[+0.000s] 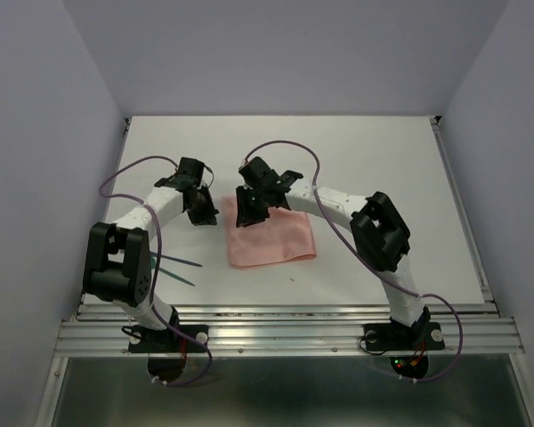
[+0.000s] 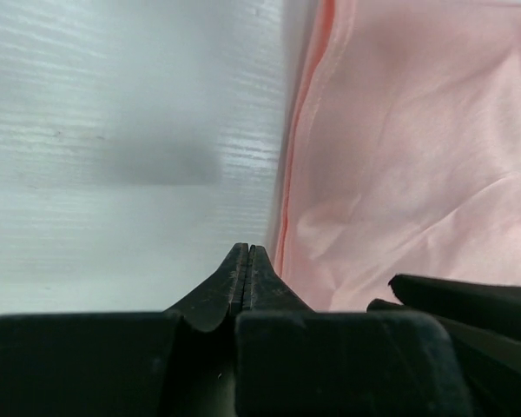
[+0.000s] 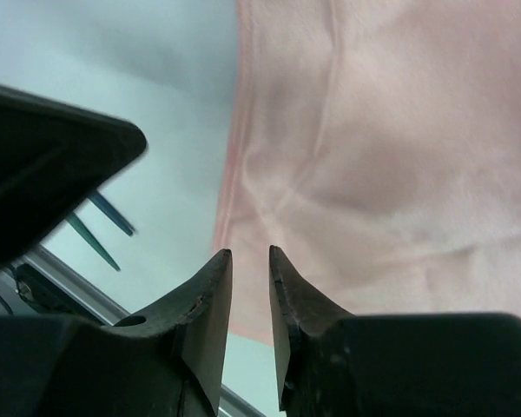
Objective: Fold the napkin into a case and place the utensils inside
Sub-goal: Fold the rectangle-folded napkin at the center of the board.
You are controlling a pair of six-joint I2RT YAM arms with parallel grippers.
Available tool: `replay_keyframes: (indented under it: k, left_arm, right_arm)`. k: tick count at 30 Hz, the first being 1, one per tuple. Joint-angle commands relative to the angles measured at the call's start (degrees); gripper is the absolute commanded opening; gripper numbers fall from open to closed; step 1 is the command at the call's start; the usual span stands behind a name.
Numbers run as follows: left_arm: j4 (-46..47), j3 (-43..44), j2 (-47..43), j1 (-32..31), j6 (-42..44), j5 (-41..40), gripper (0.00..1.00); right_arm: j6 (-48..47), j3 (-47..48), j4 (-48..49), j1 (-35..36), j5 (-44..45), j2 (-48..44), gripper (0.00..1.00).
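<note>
Salmon-pink napkin (image 1: 271,238) seems half-folded, no case yet; utensils (image 1: 176,266) lie aside; left jaws shut, right jaws slightly parted, both empty.

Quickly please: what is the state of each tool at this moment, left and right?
Left tool: closed, holding nothing, beside the edge of the napkin.
Right tool: open a little, holding nothing.

left fingers (image 2: 243,269) closed, empty | napkin (image 2: 417,148) just right | table (image 2: 122,130)
</note>
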Motion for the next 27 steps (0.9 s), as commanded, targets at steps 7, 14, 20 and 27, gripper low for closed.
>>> replay_keyframes:
  k: [7,14,20,27]
  left_arm:
    - [2.64,3.61,-0.54,-2.10,1.27,5.89,0.04]
    - [3.43,1.16,0.34,-7.11,1.71,9.58,0.02]
    - [1.50,-4.64,0.86,-8.52,2.85,7.66,0.00]
    - [-1.57,-5.61,2.79,-8.52,3.64,5.54,0.00]
  right_arm:
    - [-1.49,-20.30,6.37,0.00,3.80,-17.37,0.21]
    - [0.97,-30.86,6.28,-5.62,5.30,-25.03,0.18]
    - [-0.26,-36.76,4.00,-9.14,8.03,-28.20,0.17]
    - [-1.49,-39.31,2.24,-9.14,6.98,-25.22,0.16]
